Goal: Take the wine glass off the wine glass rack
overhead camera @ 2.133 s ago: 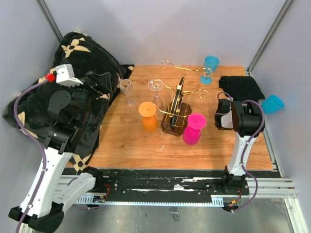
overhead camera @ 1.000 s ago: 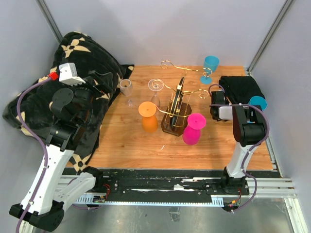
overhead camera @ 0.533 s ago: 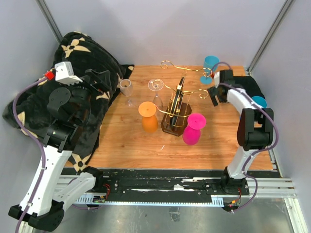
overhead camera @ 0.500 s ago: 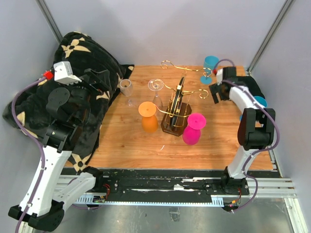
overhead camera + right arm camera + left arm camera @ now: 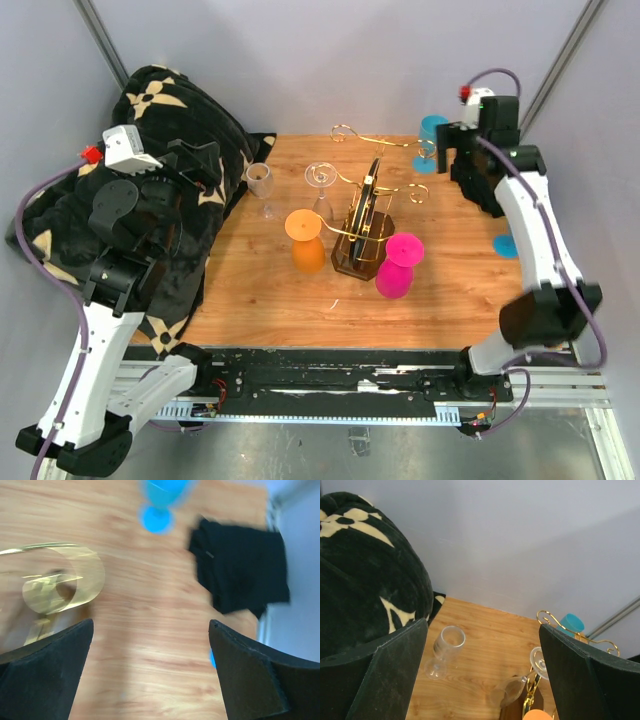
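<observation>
My left gripper (image 5: 482, 625) wide and empty, raised left of the wine glass rack (image 5: 362, 215), my right gripper (image 5: 150, 625) wide and empty, above its far-right side, clear wine glass (image 5: 320, 180) hanging inverted on its left arm.

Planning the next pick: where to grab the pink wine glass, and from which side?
Take the pink wine glass by its bowl, coming from the near right, away from the wine glass rack. It appears to hang upside down, foot on top over a gold arm, so the bowl is the free part.
</observation>
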Controlling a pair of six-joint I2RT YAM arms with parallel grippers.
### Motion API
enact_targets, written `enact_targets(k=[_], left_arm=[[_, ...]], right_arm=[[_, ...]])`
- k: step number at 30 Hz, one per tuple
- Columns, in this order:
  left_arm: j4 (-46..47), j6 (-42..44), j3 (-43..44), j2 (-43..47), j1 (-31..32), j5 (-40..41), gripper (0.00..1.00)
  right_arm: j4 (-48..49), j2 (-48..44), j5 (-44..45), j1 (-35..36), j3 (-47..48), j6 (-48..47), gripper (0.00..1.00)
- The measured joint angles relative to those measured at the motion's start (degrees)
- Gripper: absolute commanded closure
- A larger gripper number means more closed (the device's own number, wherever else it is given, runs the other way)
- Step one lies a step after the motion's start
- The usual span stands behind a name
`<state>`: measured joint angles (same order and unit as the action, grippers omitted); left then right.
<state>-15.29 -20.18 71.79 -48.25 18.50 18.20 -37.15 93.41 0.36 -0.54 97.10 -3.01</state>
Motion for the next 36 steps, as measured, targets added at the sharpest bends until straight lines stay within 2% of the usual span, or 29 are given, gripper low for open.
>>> enact_targets(k=[4,9,13,15,21,27,32,34,36], left_arm=[[-1.7,0.0,0.6,-0.1,0.0,1.6,0.0],[-4.3,-0.5,3.0,-0.7,0.0,4.6,0.0],[-4.6,-1.3,4.5,-1.2,0.0,4.8,0.0],[-4.6,-1.8,4.7,-1.3,0.0,4.5,0.0],[-5.1,-3.7,4.3,-1.1,0.0,3.2,0.0],[-6.1,-4.3,4.1,-0.6,0.0,2.1,0.0],[-6.7,-4.3,4.1,-0.3,0.0,1.4,0.0],[-6.9,-4.5,4.1,-0.2,0.0,1.1,0.0],[-6.8,-4.7,4.1,-0.2,0.0,0.6,0.0]], right_arm=[[-1.8,-15.4,1.3,13.4,-0.7,2.6,0.02],[-7.4,-35.3,1.5,12.5,-6.7,11.7,0.0],[-12.5,-44.9,-7.2,12.5,-11.9,17.0,0.33],[-13.1,-47.5,-13.6,12.5,-17.3,19.9,0.37],[-13.4,-50.3,-27.4,12.5,-34.5,28.0,0.36],[-9.6,-52.0,-33.4,12.5,-38.7,32.7,0.36],[-5.8,-52.5,-34.2,12.5,-40.2,35.0,0.32],[-4.5,-52.2,-34.2,12.5,-41.0,35.7,0.37],[-3.3,-51.5,-34.2,12.5,-41.6,36.1,0.59]])
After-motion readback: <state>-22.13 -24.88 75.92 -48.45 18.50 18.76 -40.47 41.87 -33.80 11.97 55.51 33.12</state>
